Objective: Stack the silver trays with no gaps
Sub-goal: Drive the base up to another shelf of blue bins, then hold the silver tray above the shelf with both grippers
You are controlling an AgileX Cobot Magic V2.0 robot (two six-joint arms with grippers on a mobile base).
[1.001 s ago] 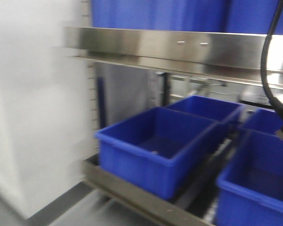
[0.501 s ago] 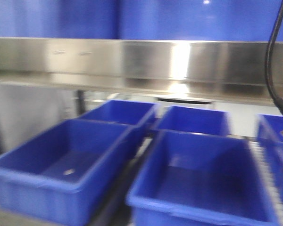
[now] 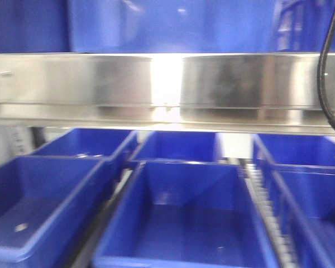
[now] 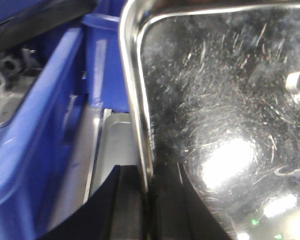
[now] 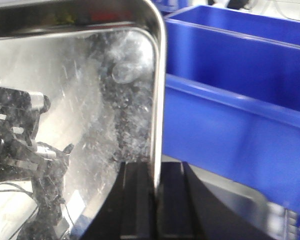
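We log left gripper (image 4: 146, 175) clamped on silver tray (image 4: 225, 100) rim, blue bin (image 4: 35, 145) just beside. Right gripper (image 5: 154, 172) likewise grips a silver tray (image 5: 80, 100) rim beside a bin. 1 tray or 2: we cannot tell.

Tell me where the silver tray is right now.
The silver tray shows only in the wrist views: the left gripper pinches one rim, the right gripper another, with blue bins beside each edge.

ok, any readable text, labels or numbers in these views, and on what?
None legible anywhere.
No print shows on the blue bins.
Nothing on the steel rail but glare.
Only scratches and blurred reflections on the silver tray, in both wrist views.
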